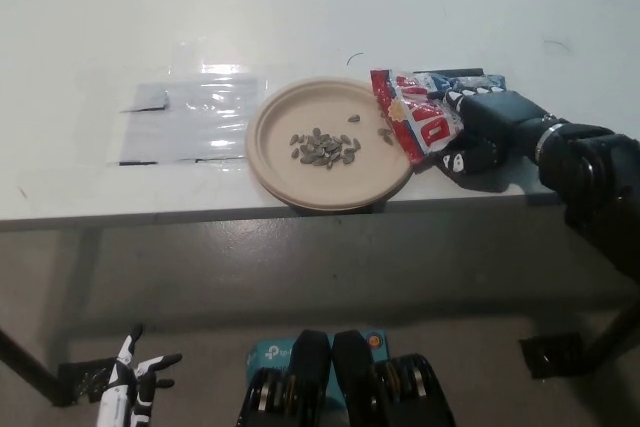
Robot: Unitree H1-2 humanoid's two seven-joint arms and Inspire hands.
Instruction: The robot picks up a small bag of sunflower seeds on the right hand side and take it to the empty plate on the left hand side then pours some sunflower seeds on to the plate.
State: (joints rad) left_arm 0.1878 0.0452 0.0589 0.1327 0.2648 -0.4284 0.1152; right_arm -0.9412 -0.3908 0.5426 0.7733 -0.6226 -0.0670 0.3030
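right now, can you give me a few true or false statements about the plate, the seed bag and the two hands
1. The right hand holds the sunflower seed bag at the plate's right edge. True.
2. The plate is empty. False: a small pile of sunflower seeds lies on it.
3. The left hand rests low, below the table edge. True.
4. The plate sits on the clear plastic sheet. False: the sheet lies beside it, to its left.
5. The bag's open end hangs over the plate. True.

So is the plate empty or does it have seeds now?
Not empty. The plate holds a small pile of seeds near its middle, and a few lie nearer the bag.
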